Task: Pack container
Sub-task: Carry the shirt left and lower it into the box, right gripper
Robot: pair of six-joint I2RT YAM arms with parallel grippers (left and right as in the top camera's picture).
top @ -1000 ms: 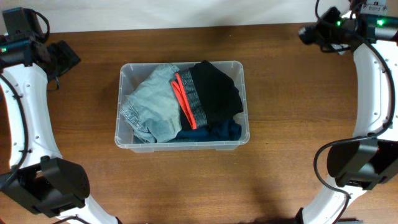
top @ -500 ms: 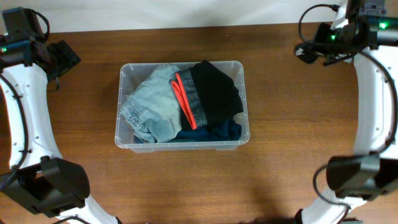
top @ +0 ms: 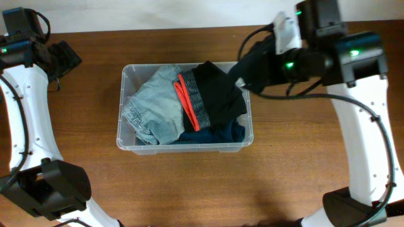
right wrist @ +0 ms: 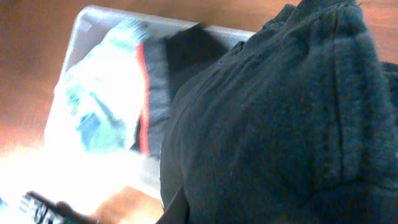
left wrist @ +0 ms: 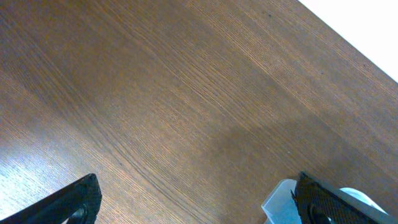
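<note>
The clear plastic container (top: 124,140) sits mid-table, holding light denim jeans (top: 154,104), a black garment with a red and grey band (top: 218,94) and a dark teal piece (top: 214,133). My right gripper (top: 251,68) hangs over the container's right rim, shut on a dark garment (right wrist: 280,118). That garment fills the right wrist view and hides the fingers there; the container (right wrist: 87,15) lies below it. My left gripper (top: 63,60) stands wide open over bare wood at the far left, with nothing between its fingers (left wrist: 78,199). A corner of the container (left wrist: 280,202) shows beside it.
The brown wooden table (top: 189,189) runs out around the container on all sides. A white wall or edge (top: 189,12) borders the back of the table. Both white arms rise from the near corners.
My right arm has swung from the far right corner leftward to the container's right rim, carrying the dark garment. The left arm has not moved.
</note>
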